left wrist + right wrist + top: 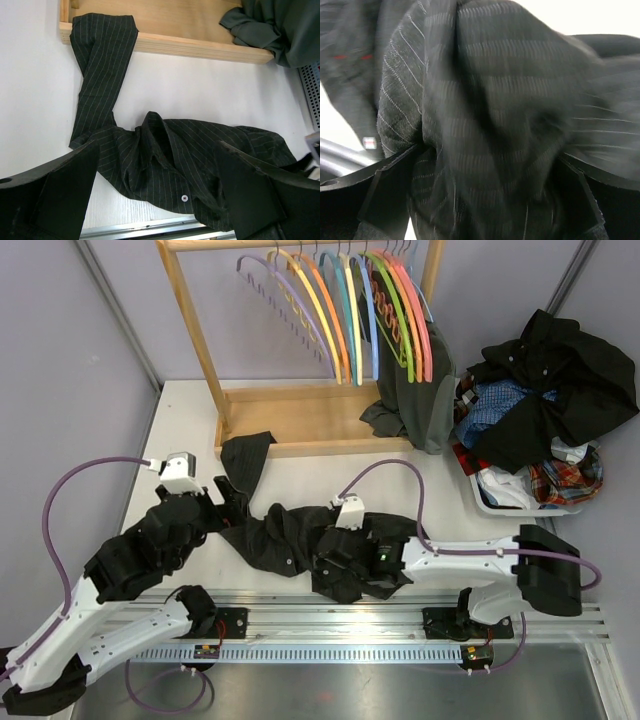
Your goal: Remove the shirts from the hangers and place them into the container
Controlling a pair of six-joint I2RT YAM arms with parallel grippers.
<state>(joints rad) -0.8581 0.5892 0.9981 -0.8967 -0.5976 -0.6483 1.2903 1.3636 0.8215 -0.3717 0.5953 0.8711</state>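
Right jaws wide astride pinstriped shirt [485, 100]

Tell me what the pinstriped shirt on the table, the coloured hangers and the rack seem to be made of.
Pinstriped shirt: thin woven cloth, matte; it drapes in soft folds.
Hangers: probably plastic, smooth and bright, in thin even curves.
Rack: pale wood, seemingly bare or lightly finished; faint grain shows on its base.
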